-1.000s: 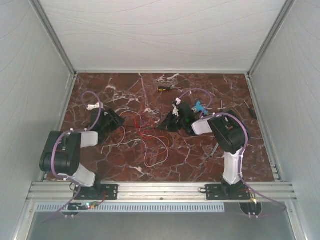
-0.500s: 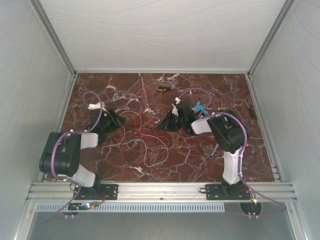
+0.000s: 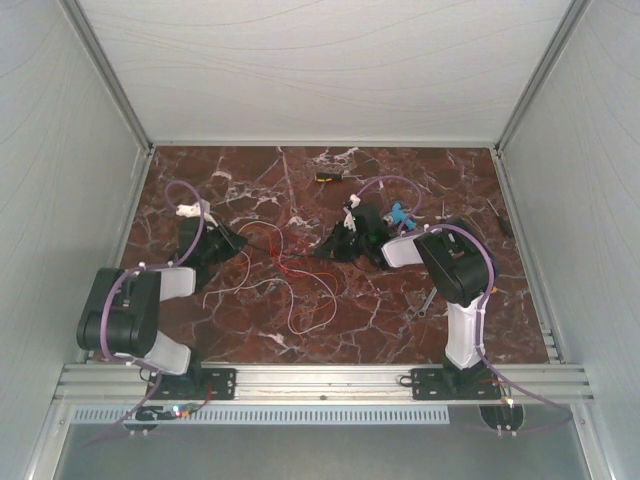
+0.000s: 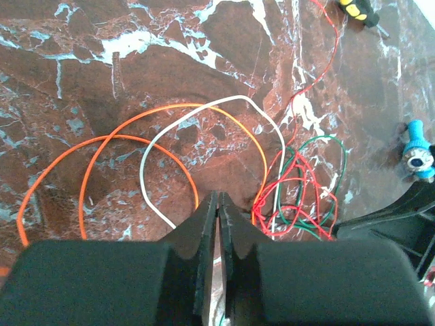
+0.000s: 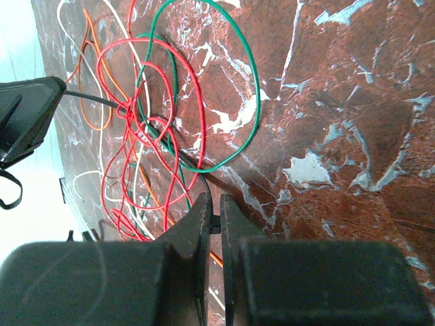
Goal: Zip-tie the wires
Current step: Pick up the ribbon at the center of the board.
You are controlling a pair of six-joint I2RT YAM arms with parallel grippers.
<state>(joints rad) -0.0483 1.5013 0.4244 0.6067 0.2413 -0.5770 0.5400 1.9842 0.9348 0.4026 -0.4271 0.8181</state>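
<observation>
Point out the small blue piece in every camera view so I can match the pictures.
Top external: the blue piece sits right of centre, close by the right arm.
Left wrist: the blue piece is at the right edge, about mid-height.
Right wrist: not in it.
Shared landmark: the tangle of red wires, mid-table in the top view, lower right of centre in the left wrist view, left of centre in the right wrist view.

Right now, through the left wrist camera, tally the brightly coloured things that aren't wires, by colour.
Yellow and black: 1, the small tool, cut off at the top edge.
Blue: 1, the small part near the right edge.
Total: 2.
</observation>
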